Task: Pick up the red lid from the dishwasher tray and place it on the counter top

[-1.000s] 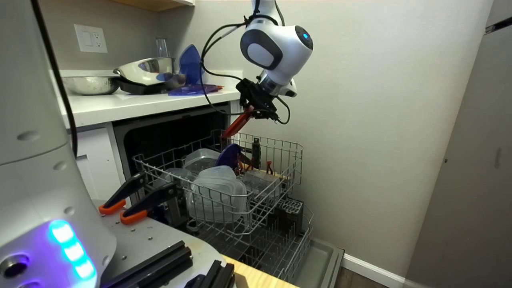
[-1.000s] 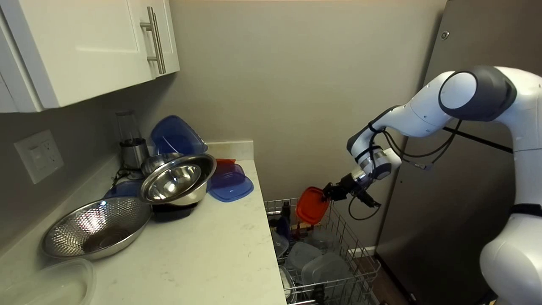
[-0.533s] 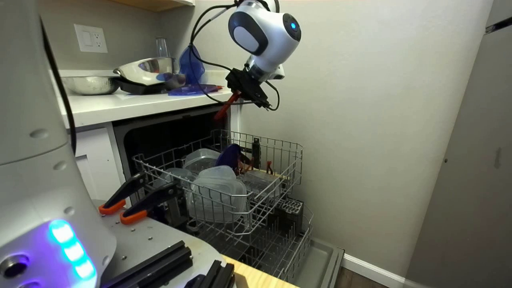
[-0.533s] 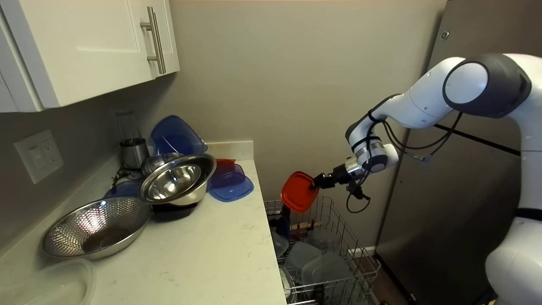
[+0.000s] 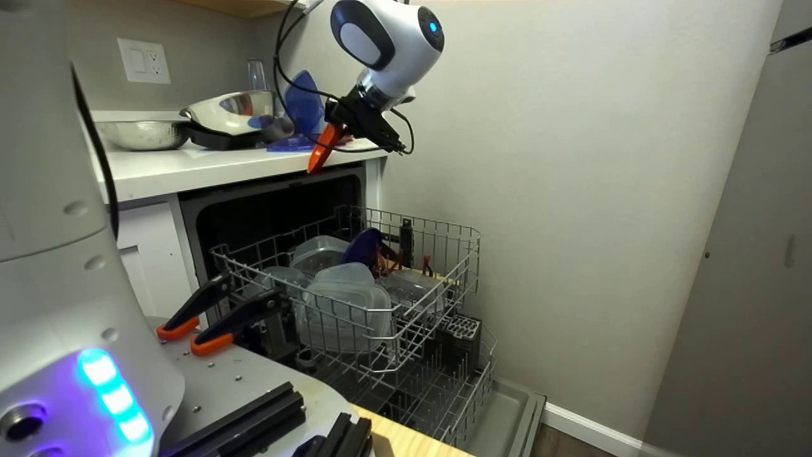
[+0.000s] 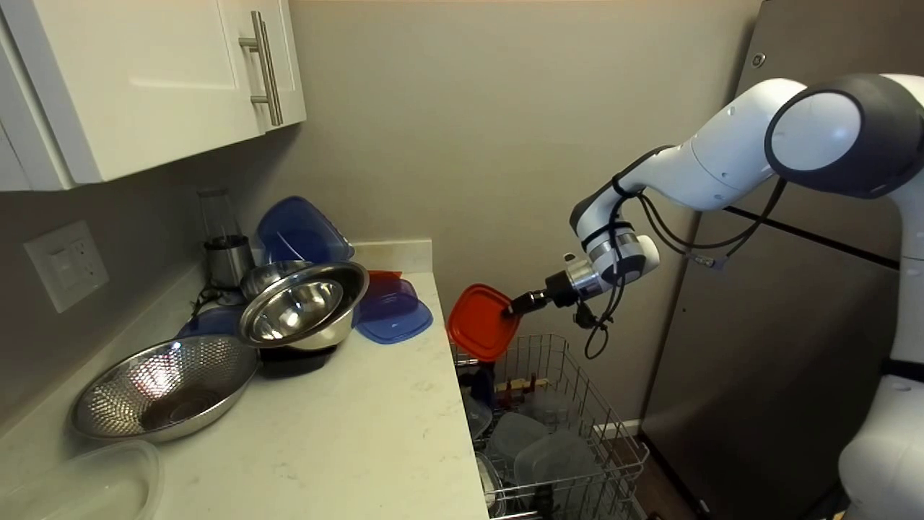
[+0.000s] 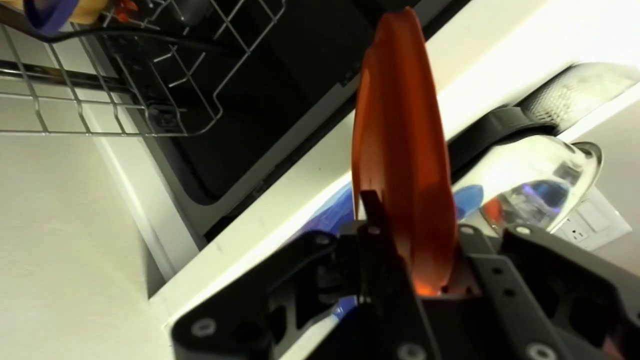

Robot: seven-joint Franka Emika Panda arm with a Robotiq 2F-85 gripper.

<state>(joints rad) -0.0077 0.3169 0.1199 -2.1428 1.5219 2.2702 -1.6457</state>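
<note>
While the jaws of the gripper (image 6: 512,310) clamp it, the lid (image 6: 478,323) hangs near the counter (image 6: 368,412). Its long axis points obliquely downward.

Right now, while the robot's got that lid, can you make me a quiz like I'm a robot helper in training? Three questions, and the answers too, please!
1. Pick one. The lid in the claw is: A) green, B) red, C) yellow.
2. True or false? The lid is held higher than the dishwasher tray.
3. Fill in the blank. The metal bowl full of holes sits on the (blank).

Key: 1. B. 2. True. 3. counter top.
</note>
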